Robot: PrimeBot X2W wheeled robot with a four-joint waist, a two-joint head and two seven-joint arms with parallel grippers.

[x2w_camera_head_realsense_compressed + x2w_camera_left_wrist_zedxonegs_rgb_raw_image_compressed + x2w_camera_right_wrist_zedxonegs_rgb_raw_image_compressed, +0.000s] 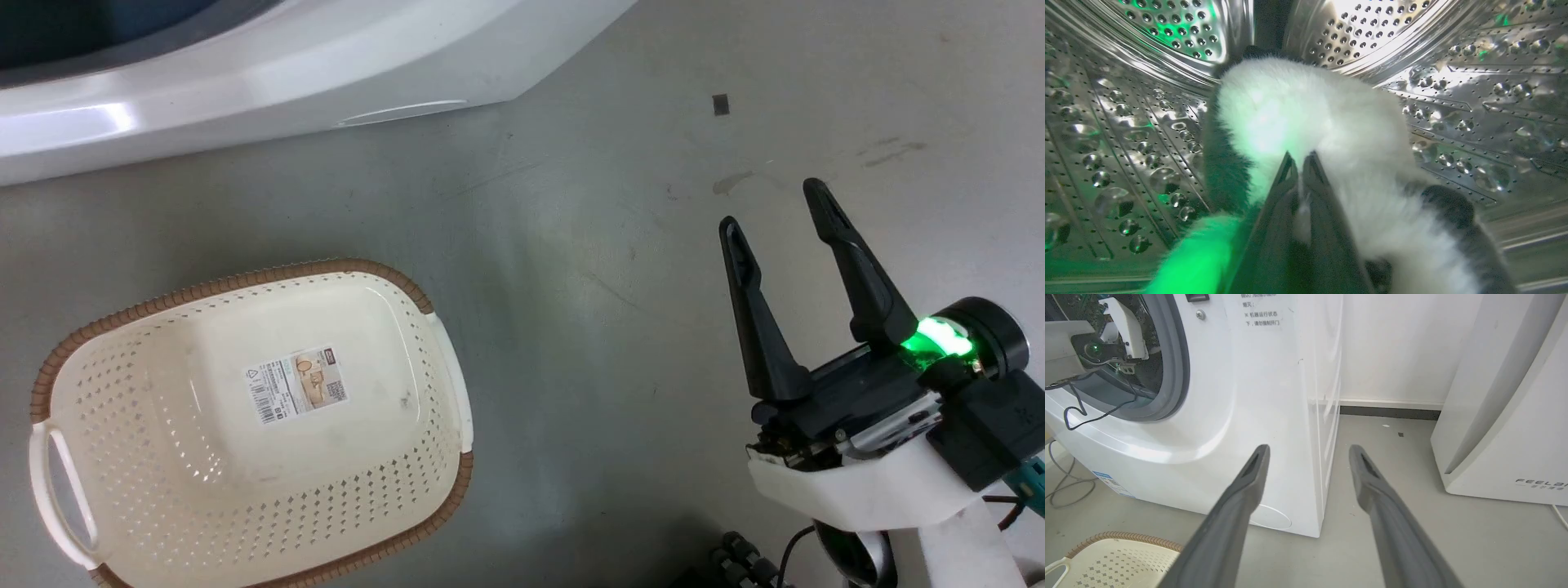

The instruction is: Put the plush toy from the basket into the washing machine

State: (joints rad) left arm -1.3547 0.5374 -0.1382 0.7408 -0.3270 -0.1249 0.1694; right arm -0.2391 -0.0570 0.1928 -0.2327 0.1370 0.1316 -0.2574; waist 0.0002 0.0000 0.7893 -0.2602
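The left gripper (1301, 163) clamps its fingers (1327, 220) on the plush toy (1306, 106) inside the washing machine (1474, 81); the right gripper (771, 208) gapes at the basket's (245, 280) three o'clock.

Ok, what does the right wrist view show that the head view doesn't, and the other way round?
Right wrist view: the left arm reaching into the washer through its grey seal, a second white appliance, and the wall behind. Head view: the basket's whole bottom with its sticker. Both: the washer, the basket, the open right gripper and the grey floor.
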